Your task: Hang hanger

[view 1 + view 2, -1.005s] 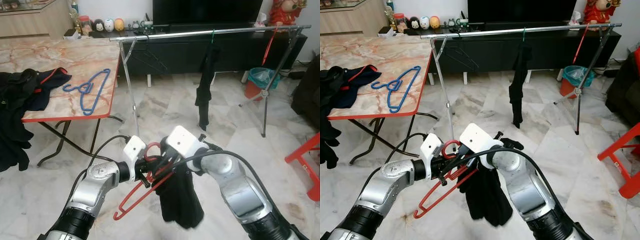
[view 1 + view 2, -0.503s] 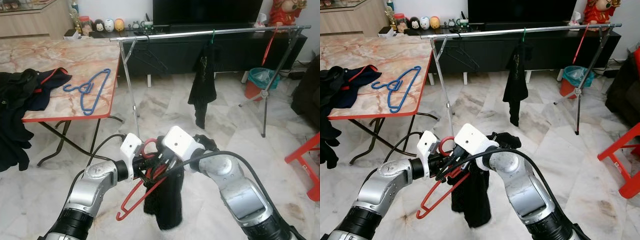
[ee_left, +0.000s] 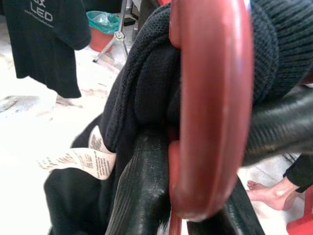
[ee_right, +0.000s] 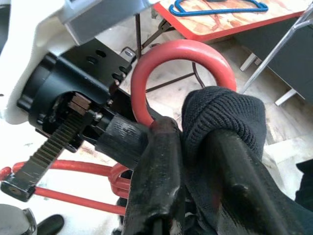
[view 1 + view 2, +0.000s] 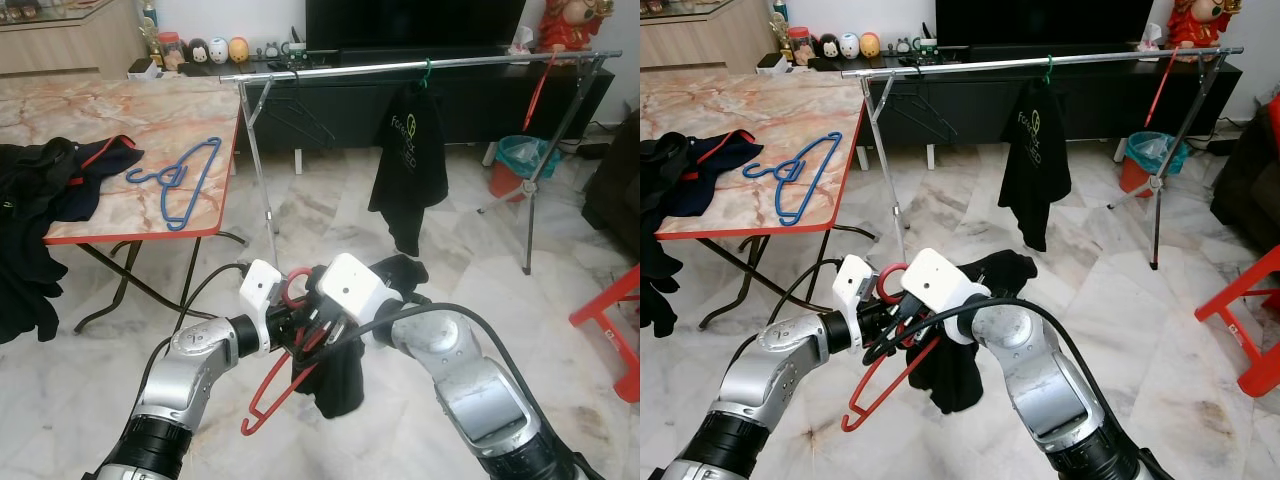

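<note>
Left gripper and right gripper meet low in front of the robot, touching. Red plastic hanger sits between them; its round hook rises just above the fingers, its triangular body hangs down below the left gripper. Left gripper is pinched on the hanger neck, black fingers pressed against the red plastic. Right gripper is clamped on the collar of a black knit garment, fingers on either side of the fabric beside the hook. Garment droops below both grippers. Silver metal clothes rail is well beyond the grippers, carrying a black printed t-shirt. Blue plastic hanger lies on the marble tabletop, off to the left gripper's side.
</note>
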Available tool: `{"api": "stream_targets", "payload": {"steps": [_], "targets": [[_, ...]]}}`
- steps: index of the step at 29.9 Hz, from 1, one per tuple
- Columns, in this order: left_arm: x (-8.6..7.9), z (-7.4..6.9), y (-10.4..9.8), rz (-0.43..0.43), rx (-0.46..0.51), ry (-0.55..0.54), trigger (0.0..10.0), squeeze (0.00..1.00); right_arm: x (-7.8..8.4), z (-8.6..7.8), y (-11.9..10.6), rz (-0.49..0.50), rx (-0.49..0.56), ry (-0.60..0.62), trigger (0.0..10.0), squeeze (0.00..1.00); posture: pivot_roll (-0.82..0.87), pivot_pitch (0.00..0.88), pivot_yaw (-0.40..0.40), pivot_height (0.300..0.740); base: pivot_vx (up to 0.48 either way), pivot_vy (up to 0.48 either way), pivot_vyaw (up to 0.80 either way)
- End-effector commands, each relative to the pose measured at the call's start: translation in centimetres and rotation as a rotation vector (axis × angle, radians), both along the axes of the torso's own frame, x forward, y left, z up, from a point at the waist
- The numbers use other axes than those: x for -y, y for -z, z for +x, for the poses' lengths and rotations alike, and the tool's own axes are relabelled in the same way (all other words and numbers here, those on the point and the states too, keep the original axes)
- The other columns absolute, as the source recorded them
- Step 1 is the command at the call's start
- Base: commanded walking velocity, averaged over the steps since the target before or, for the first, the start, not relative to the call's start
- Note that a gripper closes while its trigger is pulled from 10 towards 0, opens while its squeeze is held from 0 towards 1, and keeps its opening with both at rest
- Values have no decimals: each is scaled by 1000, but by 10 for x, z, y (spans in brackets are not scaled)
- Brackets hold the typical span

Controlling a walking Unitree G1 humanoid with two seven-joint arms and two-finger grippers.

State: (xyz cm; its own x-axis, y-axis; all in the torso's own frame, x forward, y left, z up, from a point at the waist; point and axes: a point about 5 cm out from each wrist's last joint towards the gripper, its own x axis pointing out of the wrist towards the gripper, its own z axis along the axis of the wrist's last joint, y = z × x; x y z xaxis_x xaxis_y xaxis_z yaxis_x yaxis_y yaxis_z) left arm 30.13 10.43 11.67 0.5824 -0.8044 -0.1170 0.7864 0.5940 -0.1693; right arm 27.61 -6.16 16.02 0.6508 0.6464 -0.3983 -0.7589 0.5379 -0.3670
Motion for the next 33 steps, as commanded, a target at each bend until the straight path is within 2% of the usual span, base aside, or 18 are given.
{"api": "stream_targets", "payload": {"steps": [1, 10, 11, 12, 26, 30, 33], "targets": [[5, 4, -11, -29, 41, 14, 10000, 0, -11, -7, -9, 37, 23, -70, 10000, 949, 6, 10, -4, 740, 0, 0, 0], [4, 6, -13, -40, 45, -7, 10000, 0, -12, -7, -9, 36, 24, -64, 10000, 941, 8, 10, -6, 740, 0, 0, 0], [4, 6, -13, -39, 46, -12, 10000, 0, -11, -7, -8, 39, 25, -55, 10000, 945, 8, 10, -6, 740, 0, 0, 0], [4, 7, -13, -41, 46, -13, 10000, 0, -11, -6, -9, 42, 26, -47, 10000, 996, 8, 10, -6, 740, 0, 0, 0], [0, 9, -12, -41, 48, -45, 10000, 0, -6, -7, -8, 46, 18, -28, 10000, 1000, 6, 12, -5, 740, 0, 0, 0], [0, 10, -14, -44, 52, -50, 10000, 0, 0, -7, -8, 44, 16, -11, 10000, 1000, 5, 12, -4, 740, 0, 0, 0], [-1, 10, -14, -46, 54, -47, 10000, 0, 11, -8, -6, 48, 0, 14, 10000, 1000, 4, 11, -4, 740, 0, 0, 0]]}}
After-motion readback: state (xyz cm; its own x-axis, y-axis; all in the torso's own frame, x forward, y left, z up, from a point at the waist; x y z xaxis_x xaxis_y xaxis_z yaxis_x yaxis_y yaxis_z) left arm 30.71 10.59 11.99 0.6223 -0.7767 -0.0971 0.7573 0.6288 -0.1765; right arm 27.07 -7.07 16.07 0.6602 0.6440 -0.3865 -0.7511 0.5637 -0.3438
